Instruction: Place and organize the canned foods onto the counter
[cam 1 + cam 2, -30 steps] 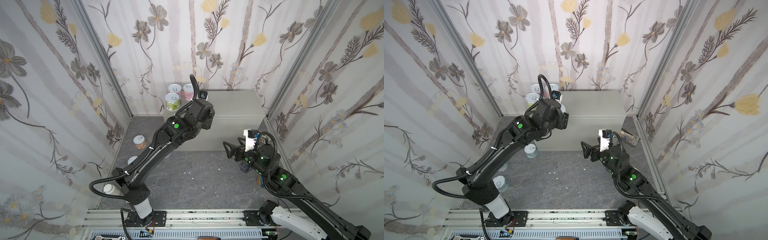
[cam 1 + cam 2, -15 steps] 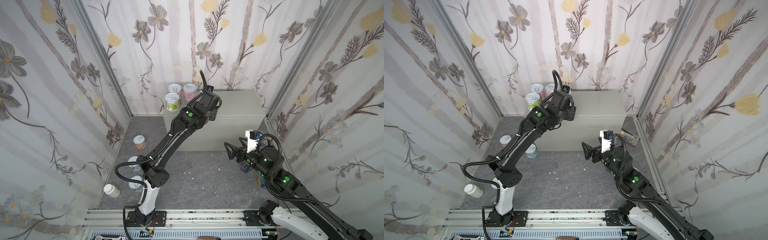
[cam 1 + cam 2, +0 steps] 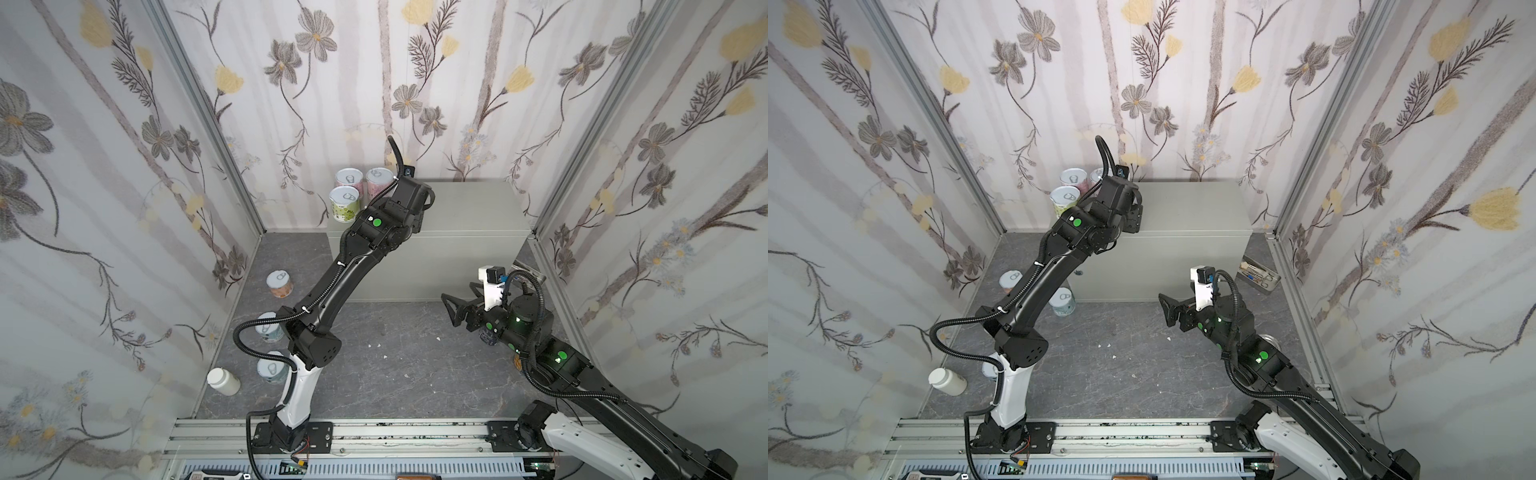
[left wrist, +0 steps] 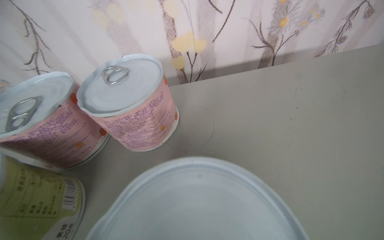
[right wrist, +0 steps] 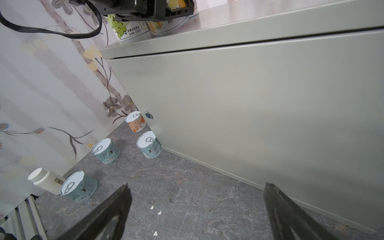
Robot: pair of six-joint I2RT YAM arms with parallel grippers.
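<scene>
Over the last second the left arm has straightened. Its elbow swung in from the lower left of the top views towards the middle, and its wrist reached further over the counter [image 3: 469, 208]. The right arm has hardly moved.

The left arm now rises from its base at the bottom edge, bends at the elbow left of centre, and stretches diagonally up to the counter's left end. The left gripper [image 3: 1134, 218] points downward there, clamped on a yellow can [image 5: 161, 26]. The left wrist view shows that can's lid [image 4: 199, 203] large and close. The can sits low over the counter top, but whether it touches cannot be told.

Just left of it stands a green can [image 3: 344, 203]. Behind that, two pink cans [image 4: 133, 104] stand touching each other against the back wall.

The right arm reaches up from the lower right corner. Its forearm runs diagonally, and the right gripper [image 3: 451, 311] points left, spread wide and empty, hanging above the floor before the counter's front.

On the floor at the left of the top views stand an orange can [image 3: 279, 284] and three blue cans [image 5: 105, 152], one of them close to the counter's front. A white bottle [image 3: 222, 380] lies near the lower left corner. A dark can [image 3: 488, 334] is half hidden under the right arm, and a tray [image 3: 1258, 276] lies at the counter's right end.
</scene>
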